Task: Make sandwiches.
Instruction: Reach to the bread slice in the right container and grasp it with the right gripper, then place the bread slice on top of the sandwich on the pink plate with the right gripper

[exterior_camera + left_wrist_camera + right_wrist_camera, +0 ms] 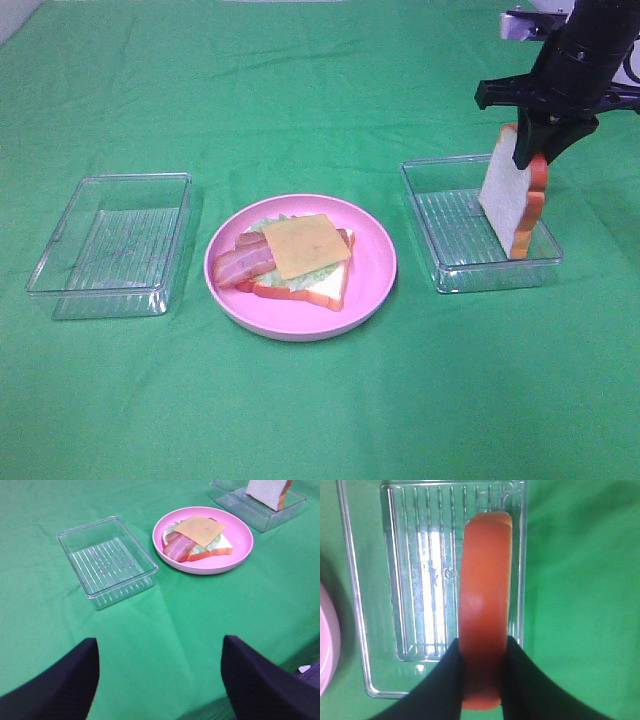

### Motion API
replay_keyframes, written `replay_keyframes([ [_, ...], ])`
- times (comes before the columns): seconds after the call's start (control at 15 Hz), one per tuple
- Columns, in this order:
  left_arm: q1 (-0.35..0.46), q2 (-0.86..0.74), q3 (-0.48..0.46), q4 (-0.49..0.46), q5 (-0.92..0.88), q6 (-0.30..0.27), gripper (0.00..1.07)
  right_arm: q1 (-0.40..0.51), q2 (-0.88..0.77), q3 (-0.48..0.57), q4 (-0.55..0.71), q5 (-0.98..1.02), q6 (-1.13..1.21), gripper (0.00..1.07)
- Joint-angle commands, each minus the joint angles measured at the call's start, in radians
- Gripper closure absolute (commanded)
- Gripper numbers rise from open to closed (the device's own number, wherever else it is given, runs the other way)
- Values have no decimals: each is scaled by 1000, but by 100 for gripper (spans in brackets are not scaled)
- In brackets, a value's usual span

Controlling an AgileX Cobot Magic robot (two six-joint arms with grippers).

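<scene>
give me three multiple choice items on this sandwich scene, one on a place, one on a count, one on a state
1. Where is the upright bread slice?
A. on the pink plate
B. in the right clear tray
C. in the left clear tray

2. How many clear trays are on the cloth?
A. one
B. two
C. three

3. What is the right end effector doing?
A. clamping the bread slice's crust
B. hanging open over the plate
C. holding the cheese

Answers: 1 B, the slice stands on edge in the right clear tray. 2 B, that tray and the left clear tray flank the pink plate. 3 A, both fingers press the orange crust.

Pink plate (372, 283), green cloth (300, 90)
</scene>
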Motion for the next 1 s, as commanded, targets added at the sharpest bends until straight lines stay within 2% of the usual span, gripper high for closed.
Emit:
replay_keyframes([
  [0.07,2,-17,1,0,-10,-1,40,-4,-2,3,-4,-5,2,107],
  [0.4,2,-17,1,0,-10,-1,40,-3,-87,3,78,-2,-3,107],
  [0.73,2,-17,1,0,-10,-1,40,-3,-185,29,433,55,-153,107],
  [1.0,2,-17,1,0,-10,-1,40,-1,-212,205,791,30,-345,107],
])
